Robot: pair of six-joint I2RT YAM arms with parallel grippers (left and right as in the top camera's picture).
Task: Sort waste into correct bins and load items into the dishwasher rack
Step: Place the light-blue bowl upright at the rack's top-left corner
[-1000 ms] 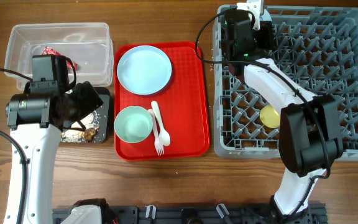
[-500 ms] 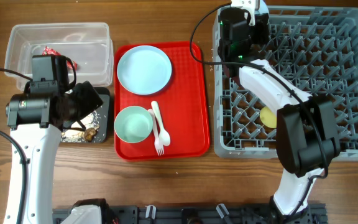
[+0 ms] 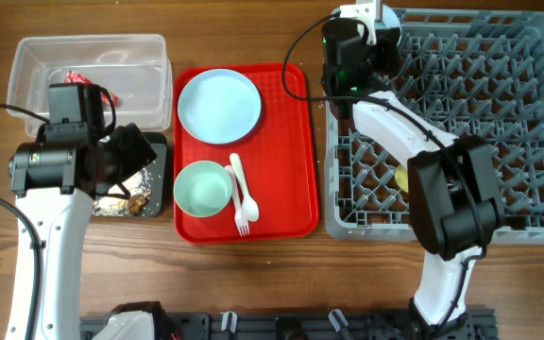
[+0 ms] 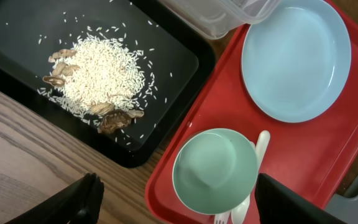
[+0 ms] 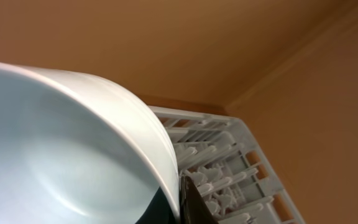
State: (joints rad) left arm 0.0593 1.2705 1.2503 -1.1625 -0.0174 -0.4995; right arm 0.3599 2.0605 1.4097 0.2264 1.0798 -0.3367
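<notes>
- Left fingers [image 4: 82, 199] are spread wide and hold nothing. They hover above the near edge of the black tray [image 4: 173, 56] and the green bowl [image 4: 215, 171].
- Right fingers [image 5: 190, 202] pinch the rim of the blue bowl [image 5: 61, 155]. One dark finger presses the bowl's outer wall; the other shows inside the bowl.
- The blue bowl is lifted and tipped on its side, filling the lower left of the right wrist view, with a corner of the rack [image 5: 216, 168] showing below it.
- From overhead, the right arm reaches over the far left corner of the grey rack [image 3: 499, 113], which sits at the right of the wooden surface [image 4: 17, 155].
- A yellow cup [image 3: 403, 177] lies among the rack's pegs, partly covered by the right arm.
- The clear tub [image 3: 149, 57] sits at the far left and holds the red-and-white wrapper [image 3: 83, 77].
- The black tray lies just in front of the tub and carries the scraps [image 4: 98, 78]: a heap of white rice with a few brown bits.
- A red tray [image 4: 353, 143] lies between the black tray and the rack.
- On the red tray, the blue plate [image 4: 296, 59] lies toward the far end and the green bowl stands upright toward the near end.
- A white spoon [image 4: 261, 146] and a white fork [image 3: 242, 225] lie side by side, touching the green bowl's right side.
</notes>
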